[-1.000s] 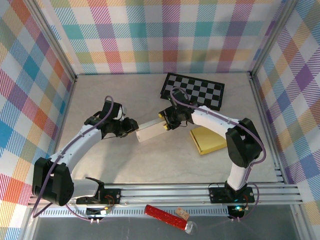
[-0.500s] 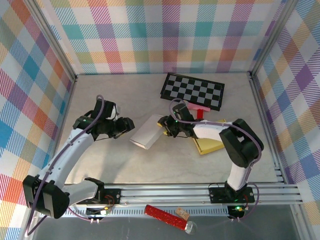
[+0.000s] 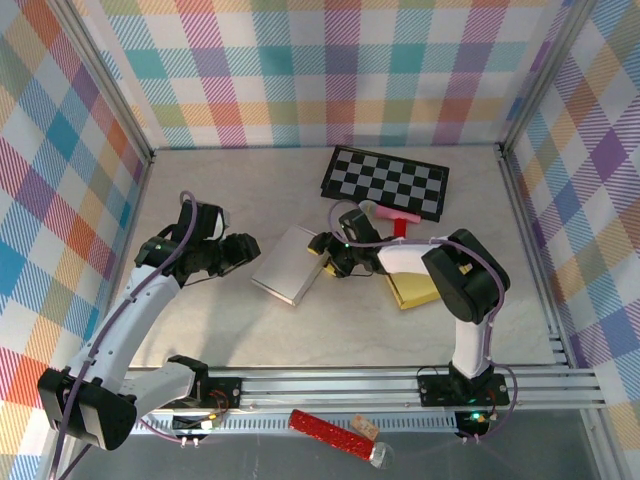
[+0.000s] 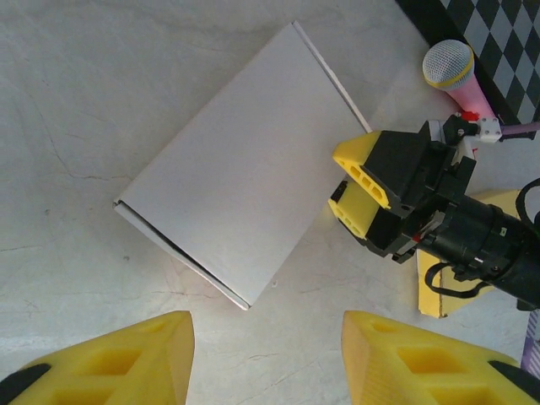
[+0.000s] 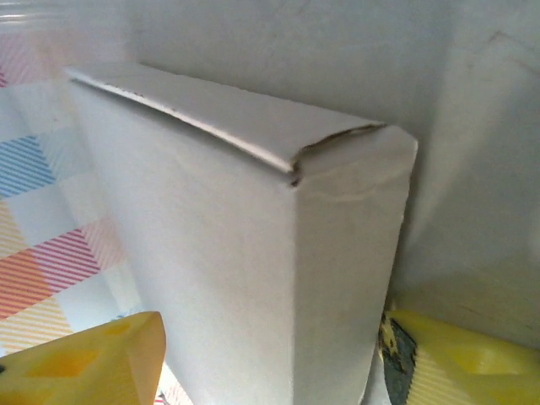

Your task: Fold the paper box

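The paper box (image 3: 287, 264) lies flat and closed on the table, a white slab that is also in the left wrist view (image 4: 240, 190). My left gripper (image 3: 243, 252) is just left of it, clear of it. Its yellow fingers (image 4: 126, 359) stand open over bare table with nothing between them. My right gripper (image 3: 322, 252) is at the box's right edge. In the right wrist view the box (image 5: 253, 253) fills the space between its spread fingers (image 5: 93, 363), so the gripper (image 5: 270, 363) is open around the box's end. From the left wrist view the right gripper (image 4: 354, 187) meets that edge.
A checkerboard (image 3: 385, 182) lies at the back. A pink microphone (image 3: 395, 215) and a yellow pad (image 3: 420, 285) lie right of the box, under the right arm. Plaid walls close three sides. A red object (image 3: 330, 433) lies beyond the front rail.
The box, held up between both grippers a second ago, has come down flat on the table. My left gripper has let go and backed left. My right gripper has spread wider.
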